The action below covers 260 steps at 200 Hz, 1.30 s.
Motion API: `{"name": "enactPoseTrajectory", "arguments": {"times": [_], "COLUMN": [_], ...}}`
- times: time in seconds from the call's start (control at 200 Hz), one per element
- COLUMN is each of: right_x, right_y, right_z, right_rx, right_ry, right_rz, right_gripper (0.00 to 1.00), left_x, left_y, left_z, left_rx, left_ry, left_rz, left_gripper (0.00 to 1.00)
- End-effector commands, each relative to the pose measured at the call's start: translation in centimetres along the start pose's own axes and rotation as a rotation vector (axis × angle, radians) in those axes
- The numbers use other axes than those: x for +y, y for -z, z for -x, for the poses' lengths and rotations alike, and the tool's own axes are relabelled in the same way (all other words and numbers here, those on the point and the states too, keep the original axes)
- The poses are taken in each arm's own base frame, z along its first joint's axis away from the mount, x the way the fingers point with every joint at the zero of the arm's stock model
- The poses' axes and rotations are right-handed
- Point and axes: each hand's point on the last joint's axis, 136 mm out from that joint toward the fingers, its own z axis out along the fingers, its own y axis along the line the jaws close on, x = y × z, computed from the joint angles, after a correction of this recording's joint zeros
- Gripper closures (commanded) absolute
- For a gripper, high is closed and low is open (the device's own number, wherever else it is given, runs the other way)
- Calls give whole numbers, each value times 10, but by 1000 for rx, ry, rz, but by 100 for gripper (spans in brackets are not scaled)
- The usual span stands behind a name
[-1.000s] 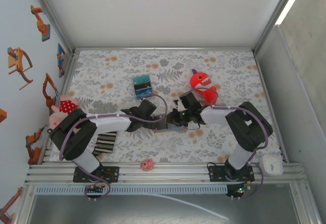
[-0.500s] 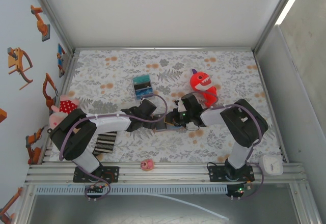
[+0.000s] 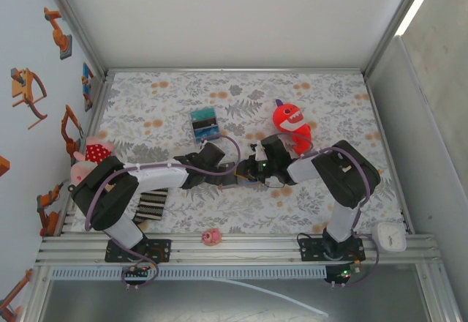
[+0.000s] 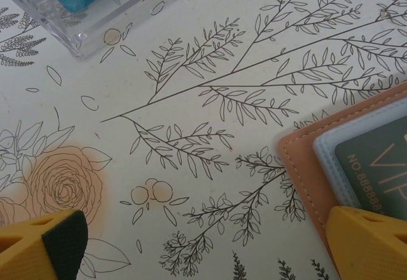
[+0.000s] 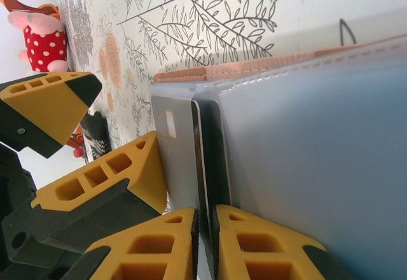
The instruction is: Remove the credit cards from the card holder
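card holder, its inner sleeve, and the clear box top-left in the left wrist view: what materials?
Card holder: tan leather or faux leather, matte, stitched edge. Inner sleeve: pale blue translucent soft plastic, probably vinyl. Box: clear rigid plastic, glossy, likely acrylic; sharp moulded corner.

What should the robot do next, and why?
Probably the right gripper should slide the thin dark card out of the flat tan-brown card holder: its jaws are pinched on the card's edge, and the open left gripper sits at the holder's corner.
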Motion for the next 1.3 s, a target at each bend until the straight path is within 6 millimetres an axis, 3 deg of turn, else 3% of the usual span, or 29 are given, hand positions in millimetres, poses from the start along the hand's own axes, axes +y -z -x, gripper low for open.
{"name": "enactPoseTrajectory", "arguments": {"times": [0.0, 0.321, 0.942, 1.297], "right_x": [5, 18, 8, -7], "right_y": [8, 16, 23, 20], "right_z": [2, 8, 15, 6], "right_rx": [-17, -39, -66, -52], "right_ry": [0, -1, -31, -58], "right_rz": [29, 100, 106, 68], "right_gripper": [87, 86, 87, 80], "left_x": [-2, 0, 2, 1], "left_y": [0, -2, -3, -2], "left_z": [-8, -10, -10, -9], "left_rx": [42, 50, 53, 53], "left_ry": [-45, -47, -51, -46], "left_rz": [12, 27, 42, 37], "left_gripper": [3, 3, 3, 3]}}
